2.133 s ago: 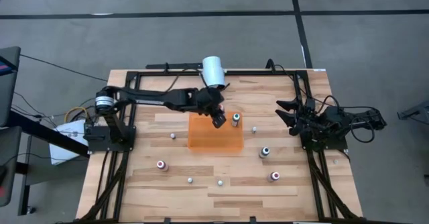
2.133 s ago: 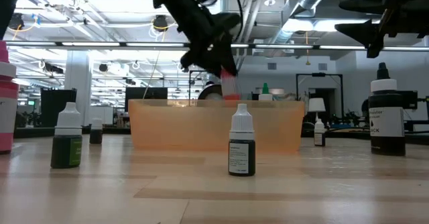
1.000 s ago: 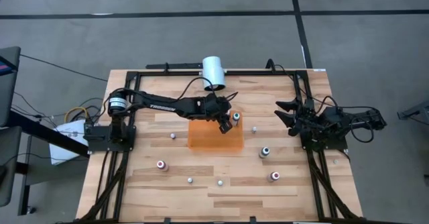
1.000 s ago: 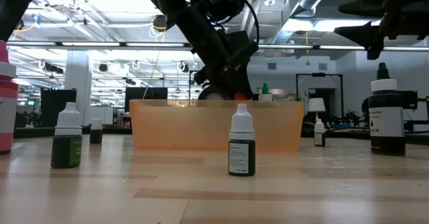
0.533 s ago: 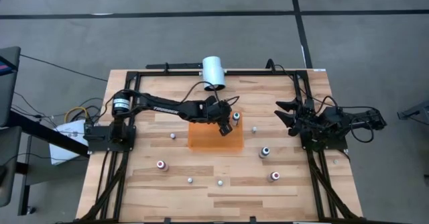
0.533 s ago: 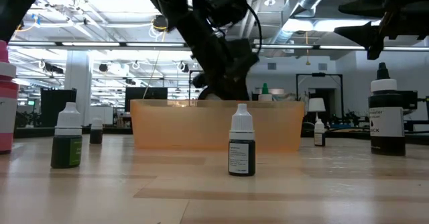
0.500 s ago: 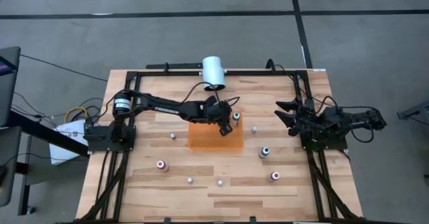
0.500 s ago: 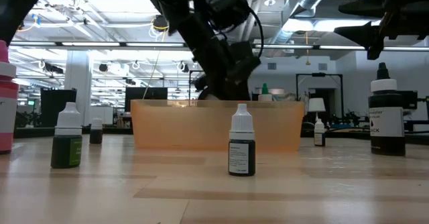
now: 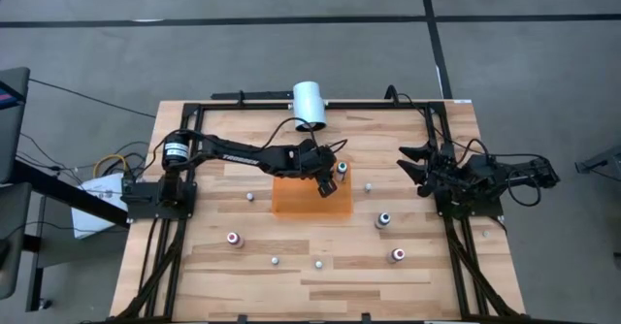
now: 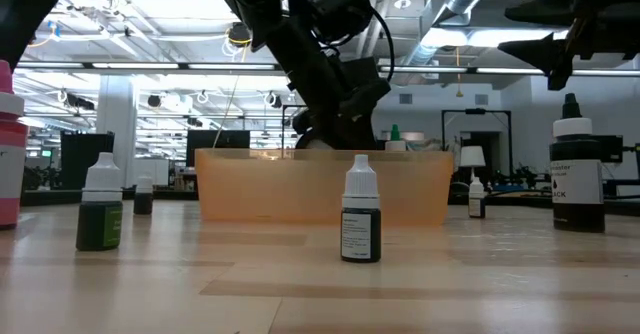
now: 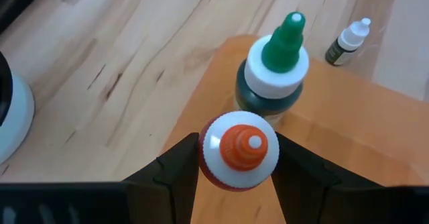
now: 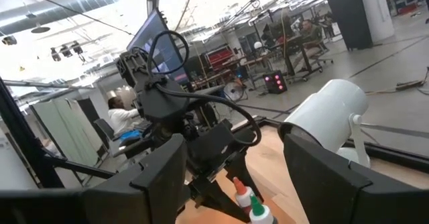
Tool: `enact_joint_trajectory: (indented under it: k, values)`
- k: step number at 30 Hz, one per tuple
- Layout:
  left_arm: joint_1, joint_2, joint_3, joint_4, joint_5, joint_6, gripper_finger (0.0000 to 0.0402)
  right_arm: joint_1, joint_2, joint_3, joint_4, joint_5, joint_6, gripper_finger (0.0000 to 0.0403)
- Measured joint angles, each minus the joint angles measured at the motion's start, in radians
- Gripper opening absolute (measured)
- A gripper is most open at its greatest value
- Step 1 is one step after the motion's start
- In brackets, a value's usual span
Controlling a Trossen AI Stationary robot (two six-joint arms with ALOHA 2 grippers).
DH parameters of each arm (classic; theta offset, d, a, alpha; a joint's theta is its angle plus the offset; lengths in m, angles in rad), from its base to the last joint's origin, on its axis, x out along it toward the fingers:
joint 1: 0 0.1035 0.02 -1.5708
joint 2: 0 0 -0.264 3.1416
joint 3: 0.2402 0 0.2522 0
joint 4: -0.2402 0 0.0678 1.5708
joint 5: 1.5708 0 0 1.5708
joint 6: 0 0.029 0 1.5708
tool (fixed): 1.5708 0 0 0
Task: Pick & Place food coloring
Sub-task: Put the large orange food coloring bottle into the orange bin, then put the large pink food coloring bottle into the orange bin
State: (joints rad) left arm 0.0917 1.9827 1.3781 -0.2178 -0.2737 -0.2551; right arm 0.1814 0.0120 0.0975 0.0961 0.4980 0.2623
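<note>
The orange tray (image 9: 310, 196) is where the bottles go, so my left gripper (image 11: 236, 177) hangs inside it, fingers clamped on the red bottle (image 11: 238, 150) beside a green bottle (image 11: 273, 73). My right gripper (image 9: 411, 159) waits aside, fingers wide apart.

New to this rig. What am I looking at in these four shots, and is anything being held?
Two robot arms work at a wooden table. One shot looks straight down, one looks level across the tabletop, and two come from the wrists. The left pincer is closed on a red-capped bottle over the orange tray, beside a green-capped bottle standing in it. The right pincer waits open at the table's right side. Small food coloring bottles stand scattered around the tray.
</note>
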Motion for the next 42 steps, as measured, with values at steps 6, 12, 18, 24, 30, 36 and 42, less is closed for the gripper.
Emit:
enact_joint_trajectory:
  k: [6, 12, 18, 24, 30, 36, 42]
  values:
    - [0.0, 0.0, 0.0, -0.001, 0.0, -0.016, 0.0158, 0.0, 0.0, 0.0, 0.0, 0.0, 0.0, 0.024]
    - [0.0, 0.0, 0.0, -0.002, 0.001, -0.017, 0.0168, 0.0, 0.0, 0.0, 0.0, 0.0, 0.001, 0.024]
    - [0.0, 0.0, 0.0, -0.004, 0.003, -0.017, 0.0169, 0.0, 0.0, 0.0, 0.0, 0.0, 0.001, 0.024]
    - [0.0, 0.0, 0.0, -0.004, 0.003, -0.017, 0.0169, 0.0, 0.0, 0.0, 0.0, 0.0, 0.001, 0.024]
    - [0.0, 0.0, 0.0, -0.003, 0.003, 0.001, 0.0189, 0.0, 0.0, 0.0, 0.0, 0.0, 0.001, 0.024]
    - [0.0, 0.0, 0.0, -0.003, 0.005, 0.003, 0.0241, 0.0, 0.0, 0.0, 0.0, 0.0, 0.001, 0.024]
    - [0.022, -0.028, 0.0, -0.017, 0.092, -0.033, 0.0261, 0.0, 0.0, 0.0, 0.0, 0.0, 0.001, 0.024]
